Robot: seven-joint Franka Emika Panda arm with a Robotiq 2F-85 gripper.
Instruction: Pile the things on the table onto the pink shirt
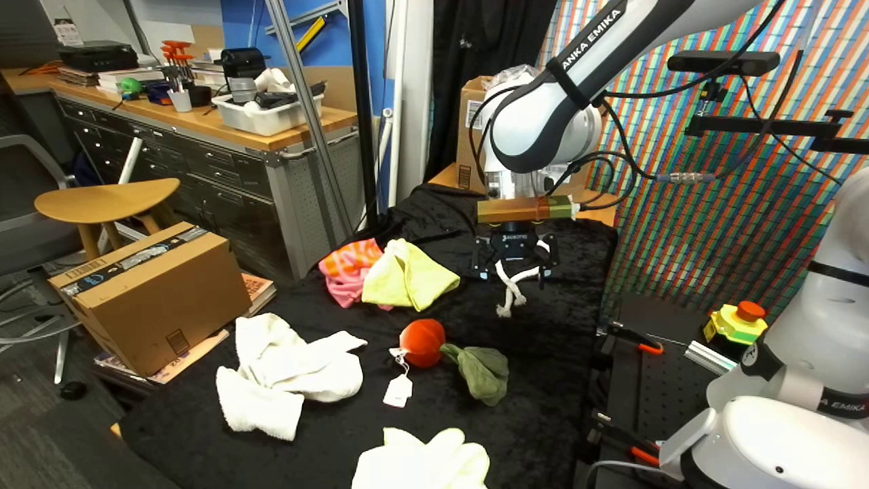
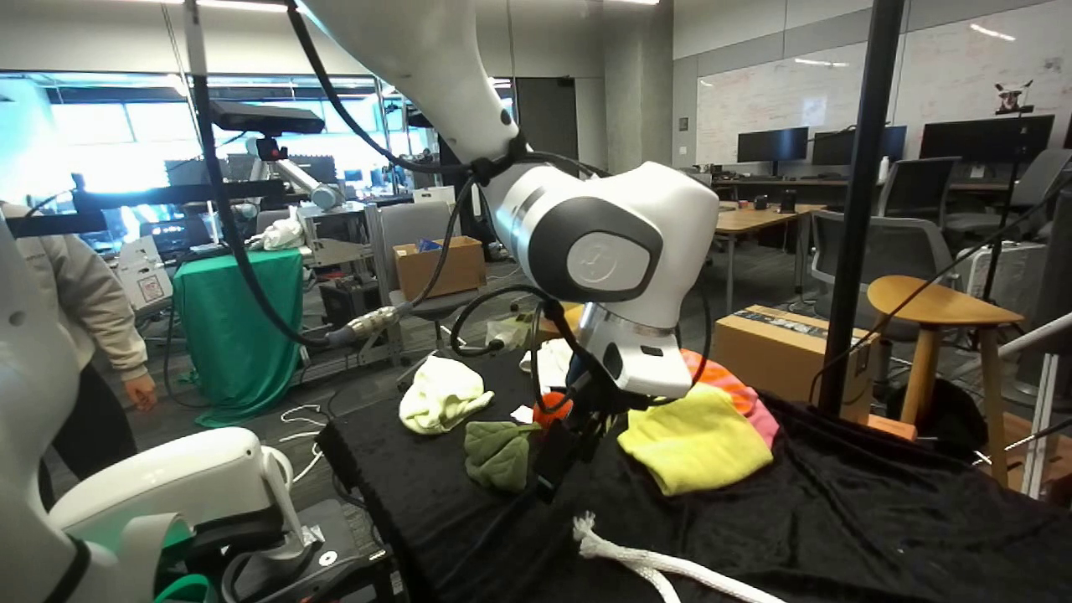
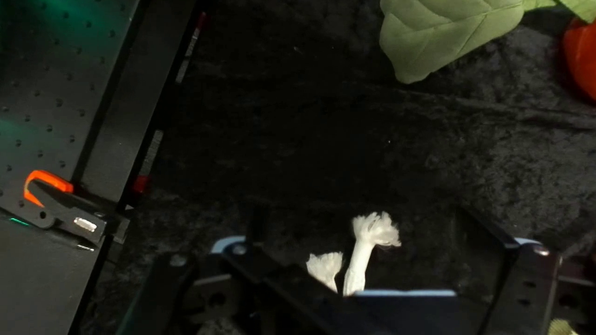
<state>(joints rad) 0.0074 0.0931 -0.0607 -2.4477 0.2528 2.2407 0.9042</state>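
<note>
The gripper (image 1: 514, 274) hangs above the black-draped surface (image 1: 550, 387), its fingers (image 3: 524, 284) spread wide. The white rope (image 2: 653, 559) lies on the surface, apart from the fingers in an exterior view, though its frayed ends show between them in the wrist view. The pink shirt (image 1: 347, 274), patterned partly in orange, lies bunched to one side of the gripper and well apart from it; a yellow cloth (image 1: 409, 277) rests partly over the shirt in both exterior views. Farther out are a red soft toy (image 1: 424, 341) with green leaves (image 1: 483, 375), a white cloth (image 1: 292, 370) and a pale yellow cloth (image 1: 421, 465). Small lettering on the gripper seems to read "ROBOTIQ". The arm (image 1: 648, 37) shows "ANKA EMIKA", and a white robot body (image 1: 791, 384) shows "A EMIKA". The toy's white tag (image 1: 398, 391) and the printed tape (image 1: 139, 258) on a cardboard box (image 1: 166, 309) are too small to read.
</note>
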